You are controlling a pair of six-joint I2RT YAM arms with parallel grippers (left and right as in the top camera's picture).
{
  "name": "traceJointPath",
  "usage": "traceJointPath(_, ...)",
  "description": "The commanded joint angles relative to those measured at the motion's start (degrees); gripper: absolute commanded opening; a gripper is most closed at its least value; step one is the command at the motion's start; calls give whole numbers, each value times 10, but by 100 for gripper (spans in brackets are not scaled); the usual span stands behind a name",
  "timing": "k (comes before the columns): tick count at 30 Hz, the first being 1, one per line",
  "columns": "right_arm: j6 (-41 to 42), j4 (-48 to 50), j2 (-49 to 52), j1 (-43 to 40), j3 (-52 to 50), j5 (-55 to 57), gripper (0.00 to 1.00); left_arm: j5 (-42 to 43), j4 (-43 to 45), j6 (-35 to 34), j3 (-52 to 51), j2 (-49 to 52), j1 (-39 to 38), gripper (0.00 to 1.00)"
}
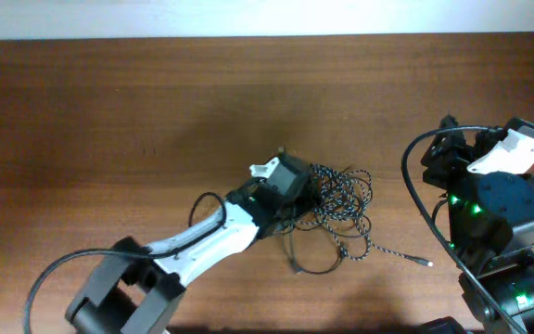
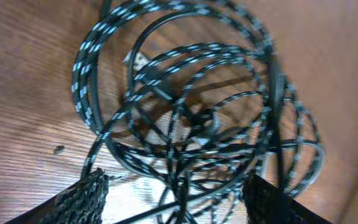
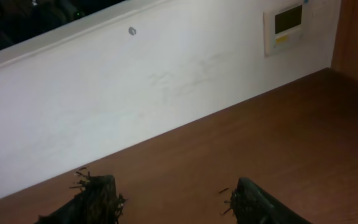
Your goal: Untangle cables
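The braided black-and-white speckled cable [image 1: 346, 199] lies coiled and tangled with the plain black cable [image 1: 315, 263] at the table's middle. One speckled end with a small plug [image 1: 425, 263] trails right. My left gripper [image 1: 297, 206] sits at the tangle's left edge, open, with several strands between its fingers [image 2: 176, 193]. In the left wrist view the speckled cable [image 2: 86, 87] and the black cable [image 2: 277, 106] loop over each other, and a metal plug [image 2: 138, 62] shows. My right gripper [image 3: 173, 199] is open and empty, held back at the right [image 1: 448, 139], away from the cables.
The brown wooden table [image 1: 109, 111] spreads left and back of the tangle. A white wall [image 3: 135, 74] with a small control panel [image 3: 286, 25] borders the table's far edge. Thick black arm wires [image 1: 415, 186] curve beside the right arm's base.
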Motion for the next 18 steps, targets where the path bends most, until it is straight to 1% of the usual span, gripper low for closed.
traceJointPath(1,34,-11,-3,0,-2,-8,63,-1,67,-71,2,87,-2,91)
traceJointPath(2,37,-18,-3,0,-2,-10,63,19,106,-71,2,110,-4,91)
traceJointPath(3,37,-25,-3,0,-2,-10,64,48,154,-70,2,143,-9,56)
traceJointPath(4,37,-26,-3,0,-2,-10,66,48,152,-68,2,154,-11,19)
traceJointPath(5,37,-29,-3,0,-2,-10,67,55,150,-20,3,150,-5,0)
traceJointPath(6,37,-40,-3,0,-2,-10,67,97,149,59,4,125,26,0)
traceJointPath(7,37,-54,-1,0,-2,-35,67,135,128,116,4,72,72,0)
traceJointPath(9,37,-64,14,0,-2,-113,69,146,62,166,4,-72,157,0)
traceJointPath(10,37,-64,27,0,-2,-178,75,173,56,194,4,-153,195,0)
traceJointPath(11,37,-64,35,0,-2,-239,82,174,56,195,4,-211,216,0)
traceJointPath(12,36,-64,47,0,-2,-322,91,174,56,206,4,-262,224,0)
traceJointPath(13,36,-64,62,0,-2,-407,95,174,50,288,4,-294,224,0)
traceJointPath(14,35,-64,76,0,-2,-465,95,174,33,321,4,-308,224,0)
traceJointPath(15,-3,-63,89,0,-2,-560,95,174,22,327,4,-313,225,0)
traceJointPath(16,-45,-59,103,0,-2,-649,90,174,17,331,4,-313,225,2)
traceJointPath(17,-61,-59,117,0,-2,-681,81,171,8,331,4,-313,225,3)
traceJointPath(18,-61,-59,129,0,-2,-682,77,148,-10,332,4,-313,225,4)
